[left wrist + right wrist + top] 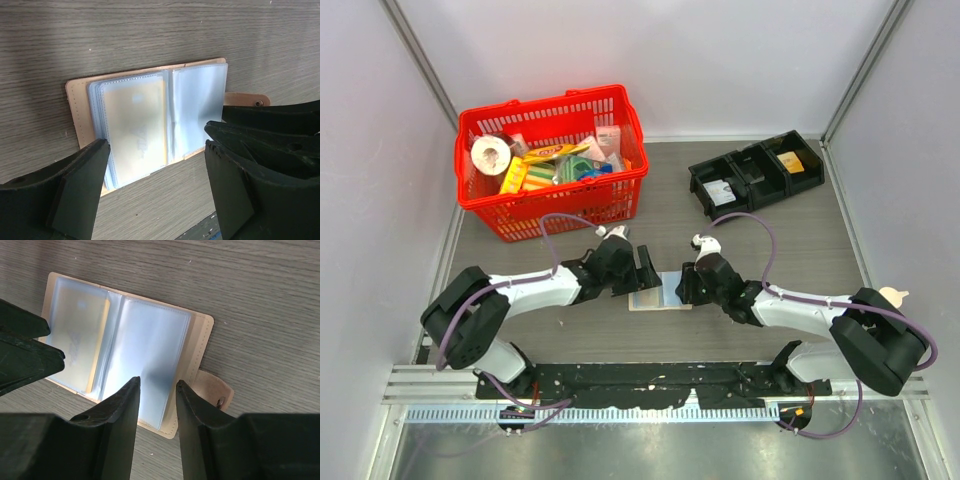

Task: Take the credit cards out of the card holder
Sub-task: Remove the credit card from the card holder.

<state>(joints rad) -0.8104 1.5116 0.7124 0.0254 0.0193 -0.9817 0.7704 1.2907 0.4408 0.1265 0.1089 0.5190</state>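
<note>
Holder (pixel 658 293) lies open and flat, mid-worktop toward the near edge, between both grippers.

The left gripper (pixel 157 185) hangs over the holder's far-left side, jaws spread wide and empty. The right gripper (pixel 156 395) is at the right-hand sleeve (pixel 150 355), jaws only a narrow gap apart with nothing between them (whether a tip touches the plastic, I cannot tell). A yellowish card (pixel 135 125) shows through the left sleeve, and the tab (pixel 216 391) sticks out on the right. A red basket (pixel 550 215) sits in the far-left corner and a black tray (pixel 757 172) far right.
</note>
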